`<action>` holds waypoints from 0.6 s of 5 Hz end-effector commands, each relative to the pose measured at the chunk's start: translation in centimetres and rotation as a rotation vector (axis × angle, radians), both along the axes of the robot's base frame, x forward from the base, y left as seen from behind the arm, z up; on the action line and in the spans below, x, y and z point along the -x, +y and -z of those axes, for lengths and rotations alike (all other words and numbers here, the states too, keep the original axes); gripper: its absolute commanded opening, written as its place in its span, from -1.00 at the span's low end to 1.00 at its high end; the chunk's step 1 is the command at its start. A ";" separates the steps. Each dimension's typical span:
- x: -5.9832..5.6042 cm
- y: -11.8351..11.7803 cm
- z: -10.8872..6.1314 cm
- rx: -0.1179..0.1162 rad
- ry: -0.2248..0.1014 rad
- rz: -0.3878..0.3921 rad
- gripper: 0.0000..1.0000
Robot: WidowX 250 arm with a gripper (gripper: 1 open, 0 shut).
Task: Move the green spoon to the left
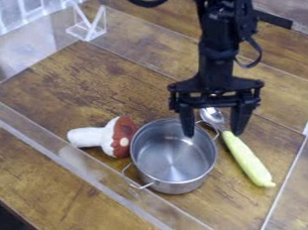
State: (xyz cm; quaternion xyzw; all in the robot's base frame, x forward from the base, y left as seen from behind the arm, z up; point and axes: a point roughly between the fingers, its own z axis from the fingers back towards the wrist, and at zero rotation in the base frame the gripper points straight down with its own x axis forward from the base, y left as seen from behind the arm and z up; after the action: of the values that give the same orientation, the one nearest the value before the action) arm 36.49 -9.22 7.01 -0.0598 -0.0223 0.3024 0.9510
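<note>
Robot lab bench, wooden tabletop point(65, 91), clear acrylic barrier walls point(44, 25), toy mushroom point(102, 136), small pot point(173, 156)

Single fixed view, set high and off the table's point(65, 91) near edge, looked down at an angle across the wooden top. Mid-range: the pot point(174, 156) sat low-center, the arm point(222, 42) came in from the top edge. No second view, nothing shared.
</note>
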 end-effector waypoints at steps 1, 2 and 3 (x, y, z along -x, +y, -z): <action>-1.1 -1.4 -2.1 0.009 -0.059 0.014 1.00; -0.8 -2.6 -2.2 0.003 -0.064 0.026 1.00; -0.8 -3.7 -2.3 -0.005 -0.076 0.020 1.00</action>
State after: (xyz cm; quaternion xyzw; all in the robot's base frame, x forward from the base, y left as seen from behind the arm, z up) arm 36.65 -12.23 7.58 -0.0566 -0.0358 0.2990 0.9519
